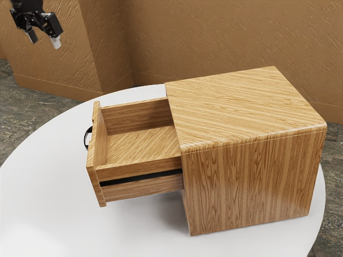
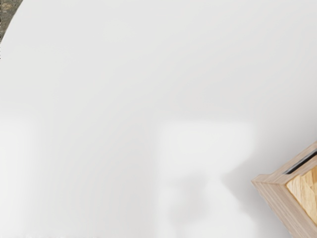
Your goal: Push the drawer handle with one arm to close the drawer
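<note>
Hand (image 1: 45,39) released, drawer (image 1: 136,147) standing open.
In the exterior view the hand hangs at ten o'clock, fingers spread wide with brown wall (image 1: 203,32) visible between them, gripping nothing and well apart from the black handle (image 1: 87,137), which sits at nine o'clock on the drawer's front; from that handle, the hand lies toward eleven o'clock, clear of the white round surface (image 1: 43,182); the drawer juts toward nine o'clock from the wooden cabinet (image 1: 249,184), which rests on the surface, and the wrist view takes in one of the drawer's corners.
</note>
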`<state>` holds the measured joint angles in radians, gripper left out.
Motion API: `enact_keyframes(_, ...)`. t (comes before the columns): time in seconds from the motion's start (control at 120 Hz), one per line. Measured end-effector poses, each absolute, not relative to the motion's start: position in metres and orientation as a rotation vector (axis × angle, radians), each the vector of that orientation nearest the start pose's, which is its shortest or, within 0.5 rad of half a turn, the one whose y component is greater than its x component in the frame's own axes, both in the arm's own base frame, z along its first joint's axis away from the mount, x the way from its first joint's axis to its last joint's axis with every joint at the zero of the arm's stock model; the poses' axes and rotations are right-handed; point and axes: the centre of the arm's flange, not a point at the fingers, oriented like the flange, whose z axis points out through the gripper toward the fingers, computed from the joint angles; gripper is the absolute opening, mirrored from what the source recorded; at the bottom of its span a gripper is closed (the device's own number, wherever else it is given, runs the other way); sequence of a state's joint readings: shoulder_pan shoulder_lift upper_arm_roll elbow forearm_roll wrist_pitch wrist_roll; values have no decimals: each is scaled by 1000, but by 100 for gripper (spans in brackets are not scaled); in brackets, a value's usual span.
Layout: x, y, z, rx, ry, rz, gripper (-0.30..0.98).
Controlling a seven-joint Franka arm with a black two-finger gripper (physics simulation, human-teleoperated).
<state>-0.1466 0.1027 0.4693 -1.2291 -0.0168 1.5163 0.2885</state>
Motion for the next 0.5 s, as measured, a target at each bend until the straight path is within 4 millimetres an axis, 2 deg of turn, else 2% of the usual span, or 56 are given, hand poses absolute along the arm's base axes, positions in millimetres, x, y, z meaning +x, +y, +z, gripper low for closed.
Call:
enact_keyframes(0.108,546,160,730,-3044,-71,-280,67)
enact_keyframes(0.125,541,158,741,-3039,-71,-312,67)
enact_keyframes(0.175,505,146,811,-3004,-57,-513,66)
enact_keyframes(0.2,490,143,832,-2994,-56,-573,67)
enact_keyframes(0.242,477,143,849,-2982,-67,-627,67)
enact_keyframes(0.3,470,146,857,-2971,-96,-656,67)
enact_keyframes(0.358,469,152,856,-2970,-126,-654,67)
enact_keyframes(0.4,474,156,846,-2985,-146,-621,67)
enact_keyframes(0.458,482,157,802,-3088,-142,-484,67)
enact_keyframes(0.5,467,150,758,-3187,-95,-365,66)
